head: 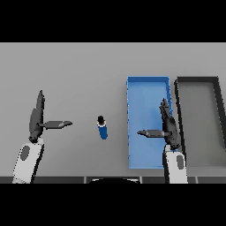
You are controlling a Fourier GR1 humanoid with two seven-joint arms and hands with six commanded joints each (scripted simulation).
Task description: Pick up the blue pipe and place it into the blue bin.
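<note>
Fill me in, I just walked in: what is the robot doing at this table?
Nothing is held yet. The blue pipe stands on the grey table, apart from both hands. The left hand is open to the pipe's left. The right hand is open over the blue bin, which holds no pipe. A dark tray sits beside the bin.

Soft, even light over a grey worktop (pixel 88 75).
No glare or bright spots show. Shadows are faint, the far side slightly paler. Edges of everything look softly blurred, with no bending toward the frame's sides.
</note>
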